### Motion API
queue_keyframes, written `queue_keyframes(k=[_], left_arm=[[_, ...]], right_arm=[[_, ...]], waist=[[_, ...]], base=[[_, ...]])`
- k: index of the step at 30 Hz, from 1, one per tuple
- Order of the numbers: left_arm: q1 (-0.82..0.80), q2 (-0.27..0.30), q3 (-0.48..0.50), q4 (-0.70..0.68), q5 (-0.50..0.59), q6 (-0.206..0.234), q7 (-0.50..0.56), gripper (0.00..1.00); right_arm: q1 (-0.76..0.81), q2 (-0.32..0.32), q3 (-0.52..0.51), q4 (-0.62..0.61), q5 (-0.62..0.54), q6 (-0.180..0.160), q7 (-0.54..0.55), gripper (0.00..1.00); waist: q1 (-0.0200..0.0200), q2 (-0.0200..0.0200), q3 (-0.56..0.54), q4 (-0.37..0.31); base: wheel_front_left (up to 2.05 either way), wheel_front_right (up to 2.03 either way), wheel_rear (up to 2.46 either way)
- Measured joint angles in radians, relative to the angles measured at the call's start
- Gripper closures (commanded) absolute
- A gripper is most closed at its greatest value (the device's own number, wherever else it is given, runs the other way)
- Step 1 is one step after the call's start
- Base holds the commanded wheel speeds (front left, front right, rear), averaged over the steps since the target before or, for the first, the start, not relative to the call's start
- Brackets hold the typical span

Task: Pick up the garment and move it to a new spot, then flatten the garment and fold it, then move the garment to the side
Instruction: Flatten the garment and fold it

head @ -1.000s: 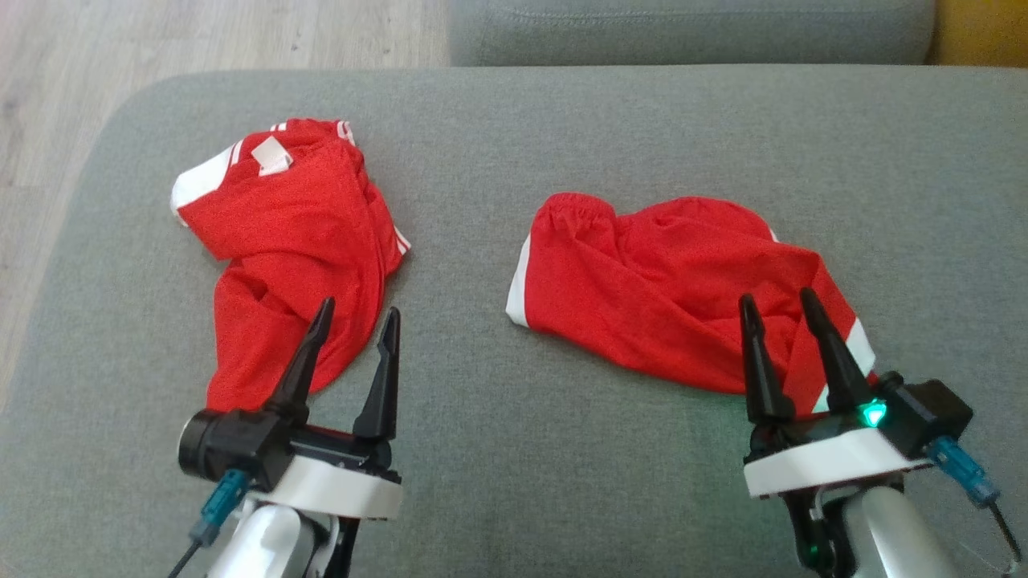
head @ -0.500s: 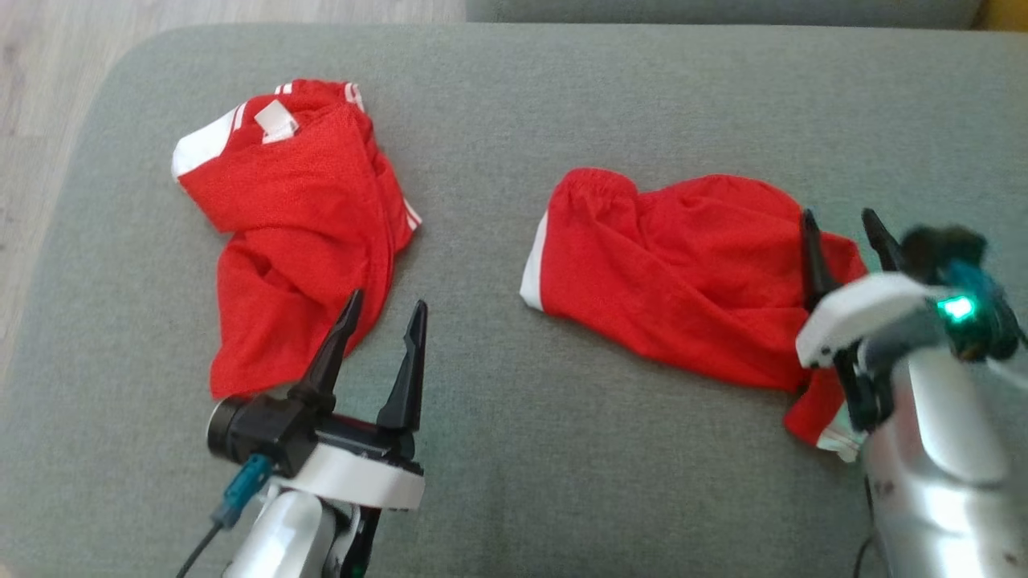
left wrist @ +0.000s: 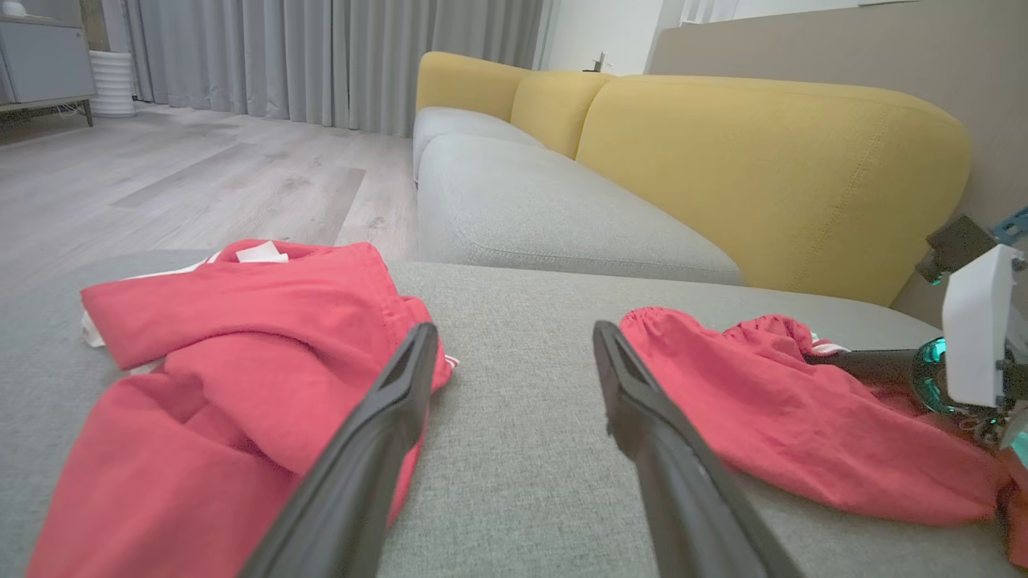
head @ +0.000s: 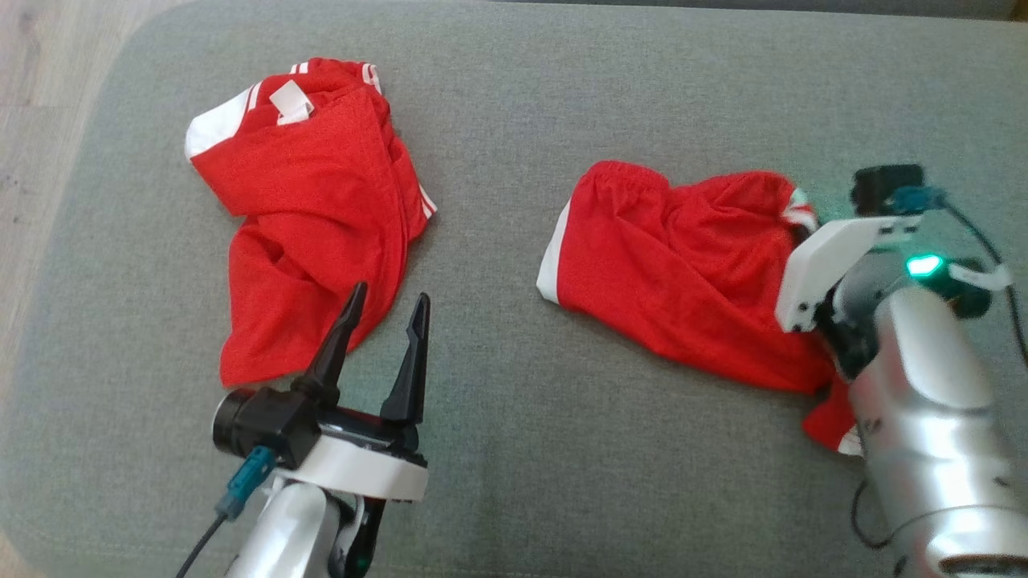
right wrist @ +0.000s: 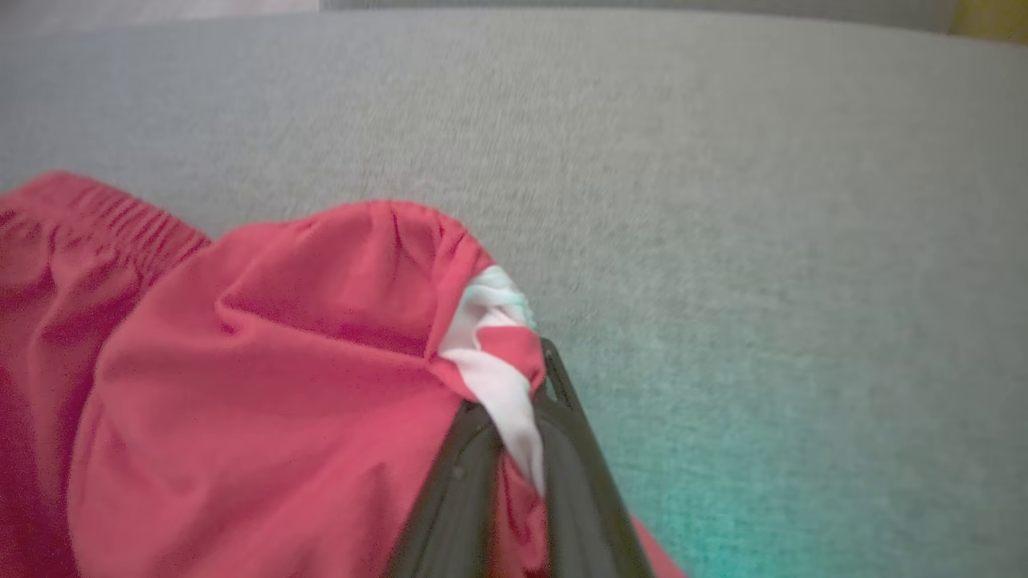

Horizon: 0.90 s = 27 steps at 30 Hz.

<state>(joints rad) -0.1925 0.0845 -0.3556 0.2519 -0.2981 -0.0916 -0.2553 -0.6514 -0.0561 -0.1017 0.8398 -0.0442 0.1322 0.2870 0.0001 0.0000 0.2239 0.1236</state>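
Right gripper (right wrist: 514,393) is clamped tight on the right red garment (head: 675,273) — it pinches a bunched corner with white trim at the garment's right end, fabric squeezed between both fingers. That garment lies crumpled on the right half of the grey cushion (head: 514,466), gathered elastic edge along its far side. Left gripper (head: 391,293) is spread wide, holding nothing — it hovers at the near edge of the left red garment (head: 313,217), well apart from the other one.
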Motion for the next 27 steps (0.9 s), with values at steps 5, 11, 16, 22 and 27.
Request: queue_keyframes(k=[5, 11, 16, 22, 27], left_arm=[[-0.007, -0.005, 0.012, 0.000, 0.011, -0.010, 0.000, 0.00], [-0.006, -0.013, 0.038, 0.000, 0.020, -0.015, 0.000, 0.00], [-0.005, -0.022, 0.058, -0.002, 0.028, -0.023, 0.000, 0.00], [0.011, -0.028, 0.067, -0.012, 0.035, -0.024, 0.000, 0.00], [0.042, -0.029, 0.068, -0.013, 0.035, -0.025, 0.000, 0.00]], right_arm=[[-0.059, -0.052, -0.029, -0.046, -0.022, 0.000, -0.089, 1.00], [-0.182, -0.130, -0.089, -0.105, -0.077, 0.000, -0.198, 1.00], [-0.242, -0.168, -0.105, -0.144, -0.146, 0.000, -0.287, 1.00], [-0.278, -0.155, 0.008, -0.212, -0.193, 0.000, -0.347, 1.00], [-0.180, -0.072, 0.232, -0.227, -0.160, 0.000, -0.350, 1.00]], waist=[[0.0000, 0.0000, -0.005, -0.002], [0.0000, 0.0000, -0.021, 0.000], [0.0000, 0.0000, -0.042, 0.000], [-0.0001, 0.0000, -0.069, 0.001], [-0.0001, 0.0000, -0.080, 0.002]], base=[[0.00, 0.00, 0.00], [0.00, 0.00, 0.00], [0.00, 0.00, 0.00], [0.00, 0.00, 0.00], [0.00, 0.00, 0.00]])
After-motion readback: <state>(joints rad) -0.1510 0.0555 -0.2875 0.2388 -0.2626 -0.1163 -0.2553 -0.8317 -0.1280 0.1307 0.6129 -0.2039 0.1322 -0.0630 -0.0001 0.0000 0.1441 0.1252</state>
